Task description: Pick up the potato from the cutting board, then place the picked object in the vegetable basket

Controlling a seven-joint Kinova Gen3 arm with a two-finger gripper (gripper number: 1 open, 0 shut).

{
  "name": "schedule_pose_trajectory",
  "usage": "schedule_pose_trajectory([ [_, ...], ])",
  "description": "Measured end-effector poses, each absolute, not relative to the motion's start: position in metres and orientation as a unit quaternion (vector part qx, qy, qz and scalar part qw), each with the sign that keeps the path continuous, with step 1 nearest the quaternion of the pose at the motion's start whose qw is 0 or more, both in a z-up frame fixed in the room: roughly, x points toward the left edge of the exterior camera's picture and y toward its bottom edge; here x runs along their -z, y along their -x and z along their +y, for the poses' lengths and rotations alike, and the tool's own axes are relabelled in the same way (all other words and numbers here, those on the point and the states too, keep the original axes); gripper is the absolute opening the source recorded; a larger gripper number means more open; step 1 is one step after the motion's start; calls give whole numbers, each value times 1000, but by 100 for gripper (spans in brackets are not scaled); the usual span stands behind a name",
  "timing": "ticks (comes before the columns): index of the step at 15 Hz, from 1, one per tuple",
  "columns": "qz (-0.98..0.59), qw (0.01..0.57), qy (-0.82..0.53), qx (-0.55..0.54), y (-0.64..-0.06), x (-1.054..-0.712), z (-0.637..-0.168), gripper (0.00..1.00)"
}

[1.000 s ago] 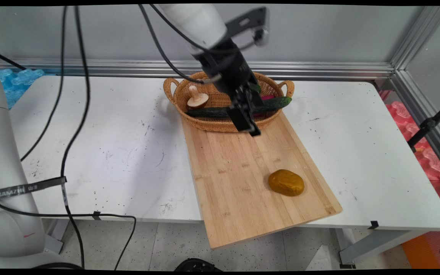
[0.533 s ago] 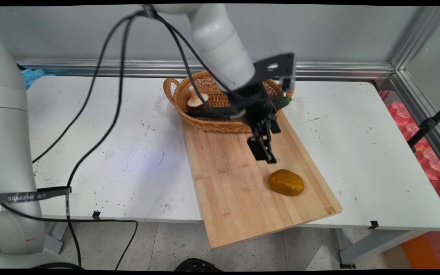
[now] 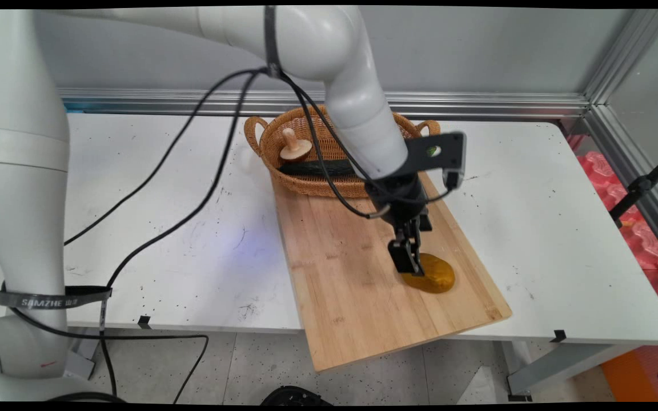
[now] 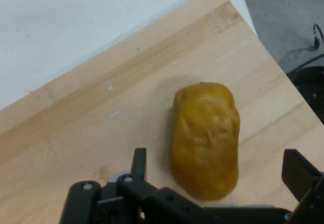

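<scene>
Potato straddled by robot gripper on cutting board

A yellow-brown potato point(image 4: 205, 139) is seen lying on a wooden cutting board point(image 3: 357, 274), toward the board's right near corner, with the black gripper point(image 3: 412, 261) lowered over it; its fingers point(image 4: 139, 162) are spread apart on either side of the potato, and no contact can be made out. In the main view the potato's left part is hidden behind the gripper. At the board's far end a wicker basket point(image 3: 283, 171) is placed on the white table point(image 3: 163, 228); a wooden mushroom point(image 3: 295, 147) is visible inside it, along with a dark green cucumber point(image 3: 315, 168) largely covered by the arm. The board's near corner is shown overhanging the table edge.
</scene>
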State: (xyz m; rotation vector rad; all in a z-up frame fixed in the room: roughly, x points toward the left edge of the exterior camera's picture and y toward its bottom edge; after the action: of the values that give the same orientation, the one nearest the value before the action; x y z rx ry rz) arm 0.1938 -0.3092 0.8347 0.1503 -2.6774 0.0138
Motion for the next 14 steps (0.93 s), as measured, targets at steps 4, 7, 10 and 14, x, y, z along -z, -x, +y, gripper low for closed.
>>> schedule_pose_trajectory([
  [4,-975,217,-48,-4,-175,-811,-313,100],
  [7,-976,212,-44,-4,-165,-800,-315,100],
  [10,-977,210,-39,-3,-157,-790,-317,0],
  [14,-978,206,-35,1,-152,-785,-316,0],
])
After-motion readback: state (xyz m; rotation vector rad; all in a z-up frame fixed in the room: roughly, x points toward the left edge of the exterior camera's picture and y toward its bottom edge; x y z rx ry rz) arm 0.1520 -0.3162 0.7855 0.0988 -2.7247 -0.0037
